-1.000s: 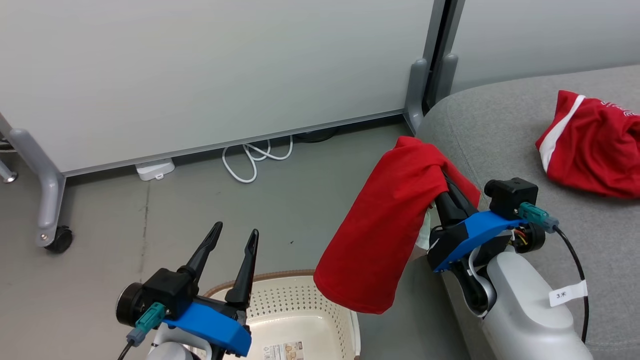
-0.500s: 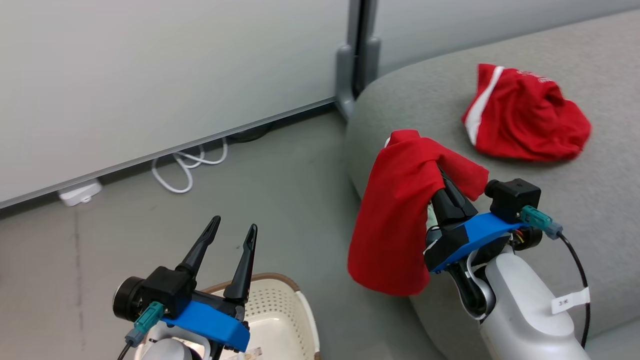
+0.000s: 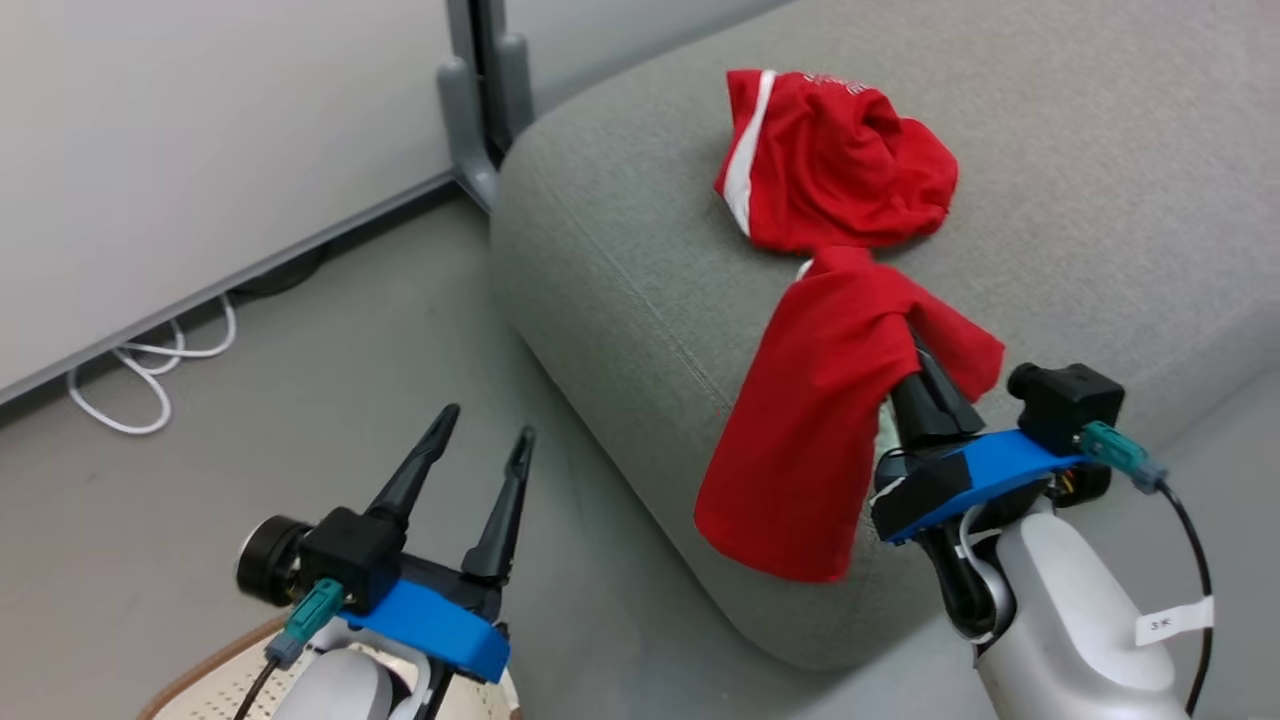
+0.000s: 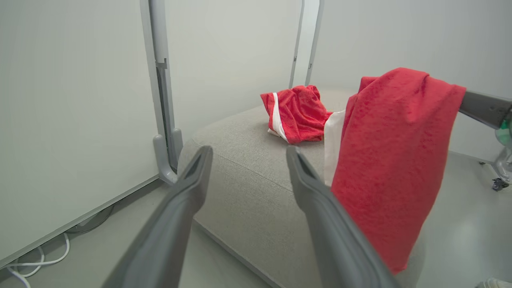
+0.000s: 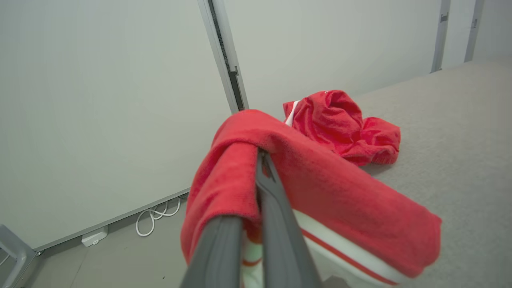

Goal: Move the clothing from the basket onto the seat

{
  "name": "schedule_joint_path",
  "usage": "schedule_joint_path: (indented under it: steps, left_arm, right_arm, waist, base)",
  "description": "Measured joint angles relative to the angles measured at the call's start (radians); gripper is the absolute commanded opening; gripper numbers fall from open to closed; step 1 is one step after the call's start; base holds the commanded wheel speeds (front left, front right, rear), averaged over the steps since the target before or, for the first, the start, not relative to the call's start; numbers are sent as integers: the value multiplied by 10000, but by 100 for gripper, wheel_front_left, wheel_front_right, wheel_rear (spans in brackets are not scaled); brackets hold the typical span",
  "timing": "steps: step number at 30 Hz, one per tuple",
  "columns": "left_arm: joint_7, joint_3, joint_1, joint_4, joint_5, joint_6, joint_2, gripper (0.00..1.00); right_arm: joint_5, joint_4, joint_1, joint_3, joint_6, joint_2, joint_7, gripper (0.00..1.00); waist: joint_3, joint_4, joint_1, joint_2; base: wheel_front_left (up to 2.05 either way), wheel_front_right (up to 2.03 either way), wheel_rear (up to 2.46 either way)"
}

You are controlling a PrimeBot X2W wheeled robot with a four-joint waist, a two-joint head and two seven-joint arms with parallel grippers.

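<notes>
While the right end effector (image 3: 918,350) is pressed together on a red garment (image 3: 815,400), the cloth hangs down from its fingers over the near edge of the grey seat (image 3: 620,250). A second red garment (image 3: 835,160), with a white stripe, lies crumpled on the seat just behind it. The left end effector (image 3: 487,425) has its fingers apart and empty, near the basket (image 3: 215,665).

The right tool (image 5: 259,160) clamps a red garment (image 5: 328,192) over the seat (image 5: 460,132), near another crumpled garment (image 5: 340,124).
</notes>
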Motion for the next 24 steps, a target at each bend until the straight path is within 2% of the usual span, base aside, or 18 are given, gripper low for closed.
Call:
schedule_joint_path:
  steps: [7,17,20,24]
  left_arm:
    - [0,-539,-662,359,-25,-21,107,100]
    - [0,-888,-919,401,-288,-48,322,100]
    - [0,-849,-967,299,-280,-48,468,100]
    - [0,-752,-1166,54,-148,-48,690,100]
  right_arm:
    - [-50,-585,281,-594,0,-2,0,0]
    - [27,-717,306,-815,0,0,0,0]
    - [393,-552,-270,-892,0,-6,-2,0]
    - [332,8,-1777,-1221,0,0,0,0]
  waist:
    - [609,-337,1,0]
    - [909,-372,0,0]
    - [1106,-374,1,0]
    - [1546,-384,1,0]
  base:
    - [0,0,0]
    - [0,0,0]
    - [0,0,0]
    - [0,0,0]
